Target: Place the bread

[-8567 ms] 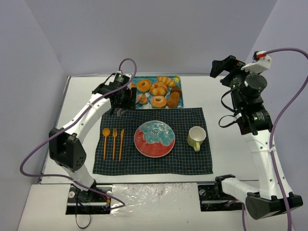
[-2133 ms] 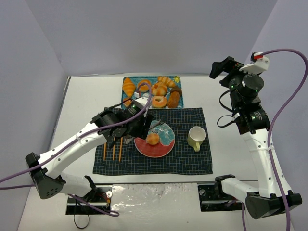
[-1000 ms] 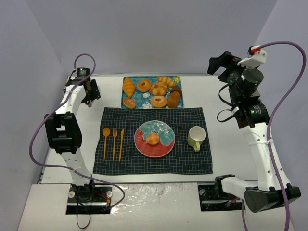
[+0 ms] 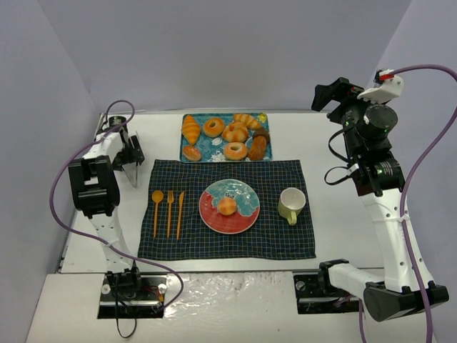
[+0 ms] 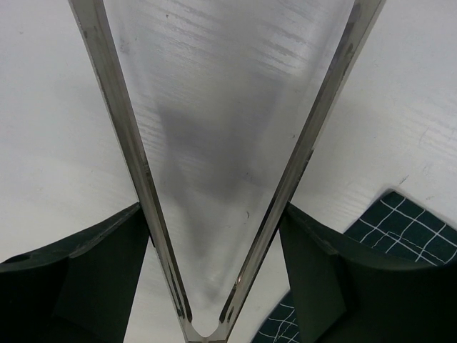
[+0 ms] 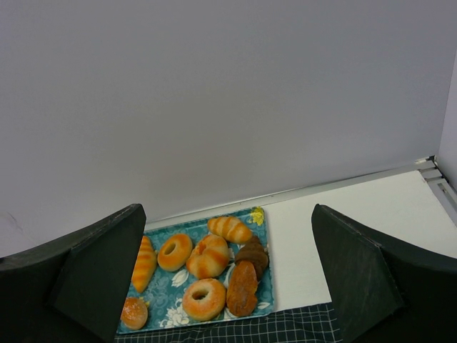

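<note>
1 side is nearer: left gripper point(image 4: 133, 168), holding metal tongs at the table's point(image 4: 335, 143) far-left corner. Round bread point(image 4: 227, 206) lies in the middle of the plate point(image 4: 214, 222); right gripper point(image 4: 326, 96), spread, sits farther.

The white-and-black jointed left arm point(image 4: 93, 189) stood folded back at the far left, and the left gripper point(image 4: 134, 173), two broad black fingers, pointed downward, holding metal tongs spread in a wide V. The matching right arm point(image 4: 385, 214) reared tall at the right. At its top the right gripper point(image 4: 330, 95), with two broad black fingers point(image 6: 93, 279), was held aloft, parted wide and gripping nothing.
</note>
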Robot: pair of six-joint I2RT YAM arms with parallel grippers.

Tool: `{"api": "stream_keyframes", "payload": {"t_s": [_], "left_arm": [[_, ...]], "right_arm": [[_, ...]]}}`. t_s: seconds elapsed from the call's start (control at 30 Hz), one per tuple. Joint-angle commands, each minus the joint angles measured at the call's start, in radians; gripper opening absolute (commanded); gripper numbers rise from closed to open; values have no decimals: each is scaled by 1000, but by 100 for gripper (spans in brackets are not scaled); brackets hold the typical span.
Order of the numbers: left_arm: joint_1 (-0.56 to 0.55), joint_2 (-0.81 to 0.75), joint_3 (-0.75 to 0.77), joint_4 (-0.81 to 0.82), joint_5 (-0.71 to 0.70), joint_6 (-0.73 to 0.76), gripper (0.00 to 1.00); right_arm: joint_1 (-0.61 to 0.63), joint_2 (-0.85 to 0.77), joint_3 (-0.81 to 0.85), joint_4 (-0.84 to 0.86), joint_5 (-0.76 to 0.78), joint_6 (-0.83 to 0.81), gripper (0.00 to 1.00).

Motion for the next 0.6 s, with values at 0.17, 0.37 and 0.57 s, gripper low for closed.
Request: {"api": "stream_keyframes", "payload": {"t_s": [0.17, 0.37, 0.57], "left_arm": [[8, -68, -4, 51, 14, 1, 71], [8, -89, -18, 60, 19, 6, 73], [8, -112, -24, 56, 19, 8, 74]], "right_arm": [[1, -28, 0, 65, 21, -8, 100], [2, -36, -10, 64, 23, -8, 100], [1, -34, -13, 64, 25, -6, 100]]}}
